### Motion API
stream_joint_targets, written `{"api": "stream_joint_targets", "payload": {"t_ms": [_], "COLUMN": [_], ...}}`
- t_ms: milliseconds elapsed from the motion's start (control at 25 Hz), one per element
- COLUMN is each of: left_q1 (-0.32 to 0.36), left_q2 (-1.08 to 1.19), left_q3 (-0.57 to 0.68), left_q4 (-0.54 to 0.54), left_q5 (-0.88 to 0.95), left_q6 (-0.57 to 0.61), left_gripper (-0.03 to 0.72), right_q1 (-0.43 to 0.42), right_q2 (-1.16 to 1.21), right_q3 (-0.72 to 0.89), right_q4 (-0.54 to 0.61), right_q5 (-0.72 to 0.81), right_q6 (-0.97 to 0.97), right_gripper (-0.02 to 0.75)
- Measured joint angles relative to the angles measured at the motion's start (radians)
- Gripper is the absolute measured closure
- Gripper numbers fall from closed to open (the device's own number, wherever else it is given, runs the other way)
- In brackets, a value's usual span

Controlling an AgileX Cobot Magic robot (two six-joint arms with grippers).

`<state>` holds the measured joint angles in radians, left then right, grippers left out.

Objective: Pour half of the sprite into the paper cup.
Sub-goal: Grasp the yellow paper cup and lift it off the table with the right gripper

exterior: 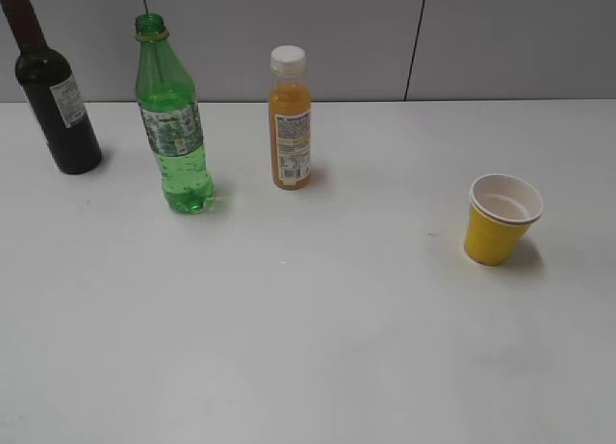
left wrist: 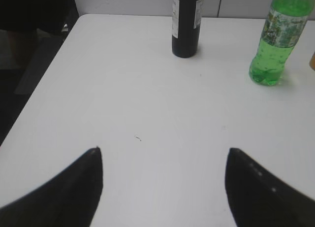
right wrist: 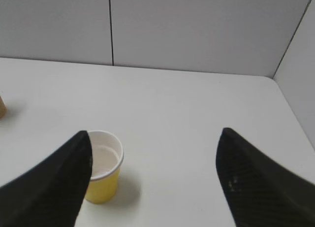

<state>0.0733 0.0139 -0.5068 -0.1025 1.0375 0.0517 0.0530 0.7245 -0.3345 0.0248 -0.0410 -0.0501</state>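
Note:
The sprite, a clear-green bottle with no cap and liquid in its lower part, stands upright at the back left of the white table; it also shows in the left wrist view at the far right. The paper cup, yellow with a white rim, stands upright on the right; it also shows in the right wrist view, partly behind the left finger. My left gripper is open and empty over bare table. My right gripper is open and empty, just right of the cup. Neither gripper shows in the exterior view.
A dark wine bottle stands at the back left corner, left of the sprite; it also shows in the left wrist view. An orange juice bottle with a white cap stands right of the sprite. The table's left edge drops off to dark floor.

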Motion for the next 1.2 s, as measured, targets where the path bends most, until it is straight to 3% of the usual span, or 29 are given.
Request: {"api": "stream_joint_targets", "payload": {"t_ms": [200, 520, 800, 1200], "left_q1": [0.000, 0.000, 0.000, 0.000], "left_q2": [0.000, 0.000, 0.000, 0.000], "left_q3": [0.000, 0.000, 0.000, 0.000], "left_q4": [0.000, 0.000, 0.000, 0.000], "left_q5": [0.000, 0.000, 0.000, 0.000], "left_q6": [0.000, 0.000, 0.000, 0.000], "left_gripper": [0.099, 0.099, 0.099, 0.099], "right_q1": [0.012, 0.184, 0.192, 0.192], "right_q2": [0.115, 0.315, 0.565, 0.825], "right_q3": [0.110, 0.202, 0.202, 0.203], "right_q4": [-0.004, 0.004, 0.042, 0.029], "right_q5": [-0.193, -0.454, -0.688, -0.967], "right_q6": [0.002, 0.003, 0.004, 0.050], "right_gripper": [0.146, 0.146, 0.063, 0.062]}}
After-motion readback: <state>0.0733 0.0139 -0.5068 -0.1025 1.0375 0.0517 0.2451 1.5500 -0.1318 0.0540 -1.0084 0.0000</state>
